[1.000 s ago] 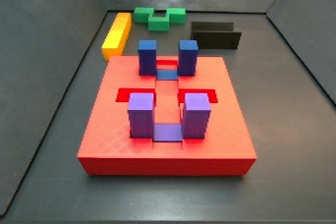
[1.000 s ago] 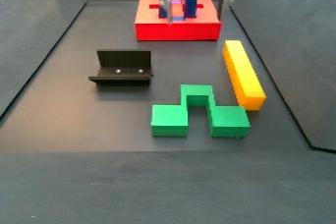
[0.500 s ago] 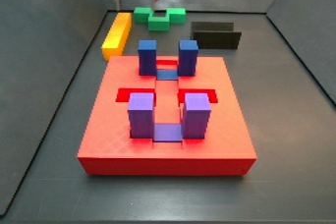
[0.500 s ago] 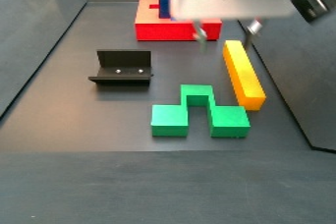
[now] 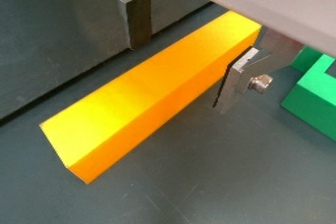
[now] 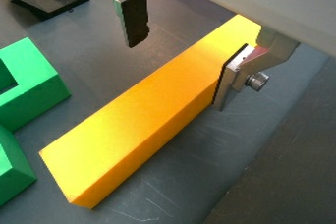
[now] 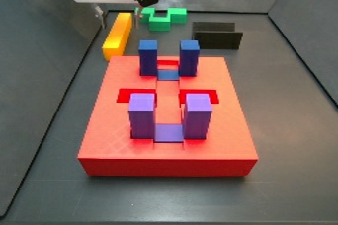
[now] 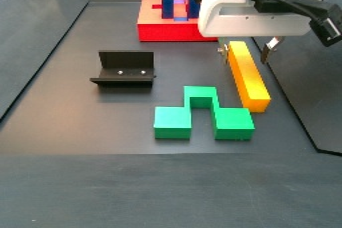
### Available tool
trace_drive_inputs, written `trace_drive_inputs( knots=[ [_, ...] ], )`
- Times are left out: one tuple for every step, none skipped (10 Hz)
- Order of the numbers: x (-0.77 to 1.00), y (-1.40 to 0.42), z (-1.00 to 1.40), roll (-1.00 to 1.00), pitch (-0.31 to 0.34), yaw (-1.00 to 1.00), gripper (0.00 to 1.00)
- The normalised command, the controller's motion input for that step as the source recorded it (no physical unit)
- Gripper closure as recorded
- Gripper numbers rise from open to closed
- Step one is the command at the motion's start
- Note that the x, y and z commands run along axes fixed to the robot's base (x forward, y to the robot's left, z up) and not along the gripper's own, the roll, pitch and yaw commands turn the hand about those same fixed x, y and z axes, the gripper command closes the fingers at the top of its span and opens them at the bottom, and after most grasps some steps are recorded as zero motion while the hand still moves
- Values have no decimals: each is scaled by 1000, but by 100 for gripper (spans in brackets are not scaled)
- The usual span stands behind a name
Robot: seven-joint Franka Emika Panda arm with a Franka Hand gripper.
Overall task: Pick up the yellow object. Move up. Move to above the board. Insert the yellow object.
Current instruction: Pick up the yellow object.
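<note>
- Yellow object [image 6: 151,125] lay flat on the dark floor, beside the green block [image 8: 201,115] and well apart from the board [image 7: 168,125].
- Gripper [image 5: 191,49] hung over the bar's middle, its jaws apart, one finger [image 6: 132,17] on each long side, neither clearly pressing.
- That straddle across the narrow width suited a firm pinch; judged step: grasp not yet made.
- Fixture [image 8: 126,69] stood clear.
</note>
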Motion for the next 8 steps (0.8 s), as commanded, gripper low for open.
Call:
trace_drive_inputs(
  knots=[
    [0,97,-294,0,-49,37,0],
    [-71,206,-457,-66,-99,34,0],
    [-86,160,-589,-57,-127,43,0],
    [-31,117,-491,-59,-123,74,0],
    [-3,0,-371,-84,-106,31,0],
    [0,0,-371,-79,-100,14,0],
    [0,0,-237,-144,-81,0,0],
    [-3,0,-249,-154,-84,0,0]
  ],
)
